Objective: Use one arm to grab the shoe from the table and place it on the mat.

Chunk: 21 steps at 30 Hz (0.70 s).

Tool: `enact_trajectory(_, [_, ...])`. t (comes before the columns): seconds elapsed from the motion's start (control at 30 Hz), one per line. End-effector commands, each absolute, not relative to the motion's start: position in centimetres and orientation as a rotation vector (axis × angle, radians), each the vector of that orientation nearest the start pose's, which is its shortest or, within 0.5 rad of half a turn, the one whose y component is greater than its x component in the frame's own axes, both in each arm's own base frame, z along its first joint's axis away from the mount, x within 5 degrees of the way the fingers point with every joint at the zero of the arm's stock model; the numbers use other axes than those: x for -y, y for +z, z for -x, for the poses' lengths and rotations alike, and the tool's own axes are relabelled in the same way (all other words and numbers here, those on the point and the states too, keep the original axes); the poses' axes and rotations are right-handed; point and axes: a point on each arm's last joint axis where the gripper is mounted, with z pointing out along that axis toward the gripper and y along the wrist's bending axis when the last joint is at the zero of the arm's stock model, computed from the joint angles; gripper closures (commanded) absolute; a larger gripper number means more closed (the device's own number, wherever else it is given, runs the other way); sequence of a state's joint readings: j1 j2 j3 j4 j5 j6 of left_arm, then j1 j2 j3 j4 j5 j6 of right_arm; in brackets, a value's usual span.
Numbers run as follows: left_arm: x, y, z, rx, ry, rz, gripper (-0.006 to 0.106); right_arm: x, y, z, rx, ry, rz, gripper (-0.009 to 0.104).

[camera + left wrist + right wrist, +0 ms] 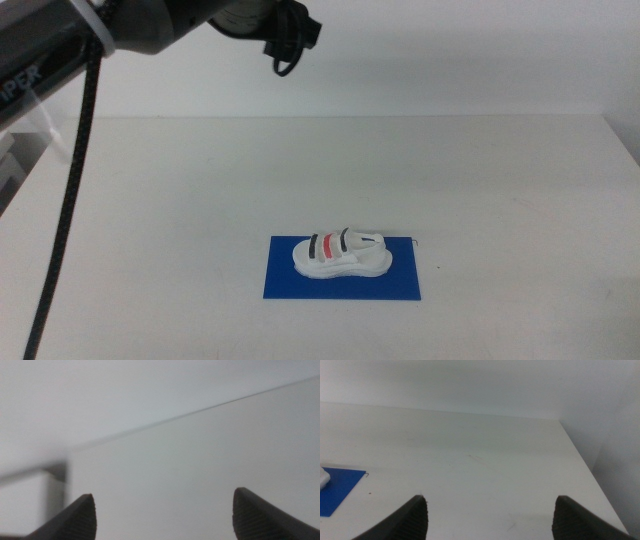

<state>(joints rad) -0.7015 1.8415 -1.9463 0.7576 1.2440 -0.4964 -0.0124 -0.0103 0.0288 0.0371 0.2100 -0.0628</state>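
Note:
The white shoe with black and red stripes lies on its sole on the blue mat, near the front middle of the white table. The left arm is raised high at the top left, far from the shoe. My left gripper is open and empty, and its wrist view shows only bare table and wall. My right gripper is open and empty over the table's right part. A corner of the mat and a sliver of the shoe show in the right wrist view.
A black cable hangs from the left arm down the left side of the middle view. The table's right edge lies close to the right gripper. A wall stands behind the table.

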Motion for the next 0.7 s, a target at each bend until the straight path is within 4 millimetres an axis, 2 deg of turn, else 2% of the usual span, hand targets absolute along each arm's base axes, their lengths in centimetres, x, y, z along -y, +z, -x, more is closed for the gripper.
enact_trajectory(0.0, [18.9, 43.3, -32.6, -2.159, 0.593, -0.357, 0.007, 0.0, 19.2, -5.5, -1.614, -0.039, 0.028, 0.031])
enact_trajectory(0.1, [17.4, 44.5, -31.7, -2.137, 0.555, -0.294, 0.007, 0.0, 19.2, -5.5, -1.614, -0.039, 0.028, 0.031])
enact_trajectory(0.27, [13.4, 45.9, -29.9, -2.139, 0.295, -0.207, 0.007, 0.0, 19.2, -5.5, -1.614, -0.039, 0.028, 0.031])
enact_trajectory(0.4, [10.6, 45.6, -28.0, -2.091, 0.121, -0.182, 0.007, 0.0, 19.2, -5.5, -1.614, -0.039, 0.028, 0.031])
enact_trajectory(0.53, [7.3, 45.1, -24.6, -1.98, 0.019, -0.132, 0.007, 0.0, 19.2, -5.5, -1.614, -0.039, 0.028, 0.031])
enact_trajectory(0.67, [4.0, 42.9, -21.0, -1.875, -0.038, -0.054, 0.007, 0.0, 19.2, -5.5, -1.614, -0.039, 0.028, 0.031])
